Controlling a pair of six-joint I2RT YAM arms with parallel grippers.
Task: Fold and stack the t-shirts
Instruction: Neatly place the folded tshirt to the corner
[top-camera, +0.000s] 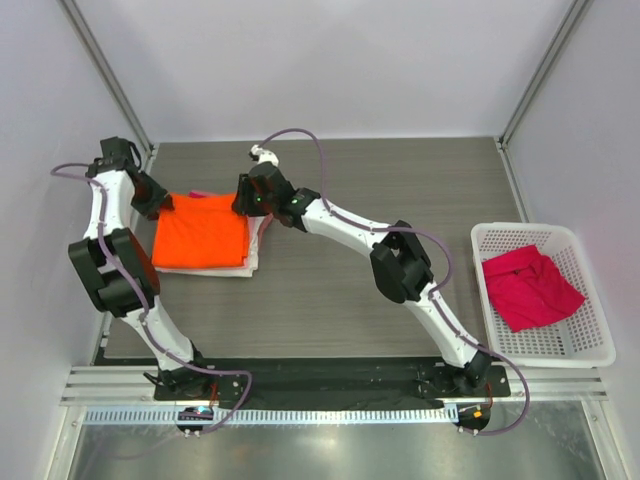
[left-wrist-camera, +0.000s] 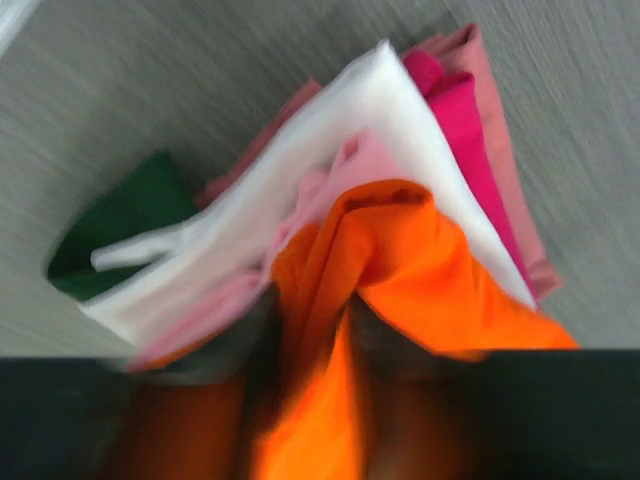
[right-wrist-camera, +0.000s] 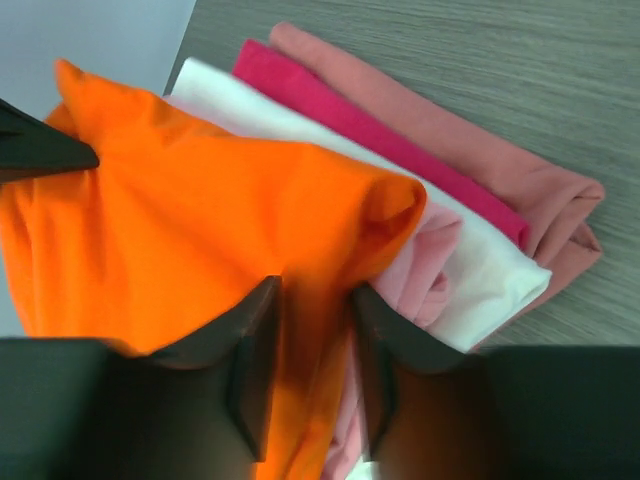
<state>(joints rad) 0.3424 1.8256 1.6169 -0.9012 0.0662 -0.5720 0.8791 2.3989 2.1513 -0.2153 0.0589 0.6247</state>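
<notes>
A bright orange t-shirt (top-camera: 200, 232) lies on top of a folded stack at the left of the table. My left gripper (top-camera: 165, 205) is opening at its left far corner, and the cloth runs between the fingers in the left wrist view (left-wrist-camera: 310, 400). My right gripper (top-camera: 245, 200) is opening at its right far corner (right-wrist-camera: 312, 340). Under the orange t-shirt (right-wrist-camera: 200, 220) lie a light pink t-shirt (right-wrist-camera: 425, 265), a white t-shirt (right-wrist-camera: 490, 270), a magenta t-shirt (right-wrist-camera: 350, 115) and a salmon one (right-wrist-camera: 480, 140). A dark pink-red t-shirt (top-camera: 530, 290) lies crumpled in the basket.
The white lattice basket (top-camera: 590, 345) stands at the right edge of the table. A dark green cloth (left-wrist-camera: 130, 215) shows at the bottom of the stack. Grey walls close in the left, back and right sides.
</notes>
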